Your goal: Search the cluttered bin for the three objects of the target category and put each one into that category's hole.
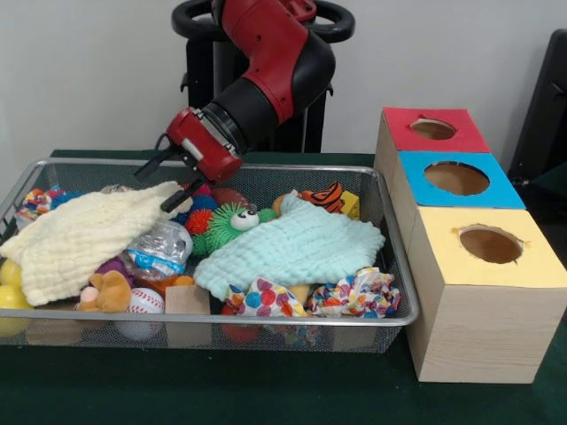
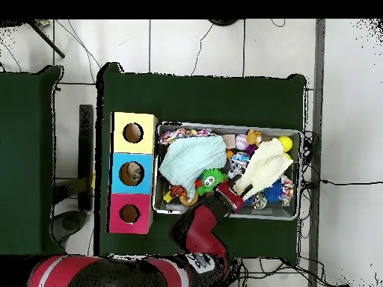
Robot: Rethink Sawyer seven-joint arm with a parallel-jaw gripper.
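The bin (image 1: 89,162) is a wide wire mesh basket full of toys and cloths; it also shows in the overhead view (image 2: 224,125). My gripper (image 1: 162,182) is open and empty. It hangs tilted over the bin's back left part, just above the edge of a cream cloth (image 1: 75,239). In the overhead view the gripper (image 2: 241,196) is by the bin's lower rim. To the right of the bin stand three boxes, each with a round hole: red top (image 1: 434,130), blue top (image 1: 456,179) and yellow top (image 1: 490,243).
In the bin lie a mint cloth (image 1: 292,248), a green fuzzy toy with eyes (image 1: 232,223), a tiger toy (image 1: 326,195), a crumpled plastic bottle (image 1: 159,248), a baseball (image 1: 144,303), a wooden block (image 1: 188,301), yellow balls (image 1: 11,283) and polka-dot cloths (image 1: 261,297).
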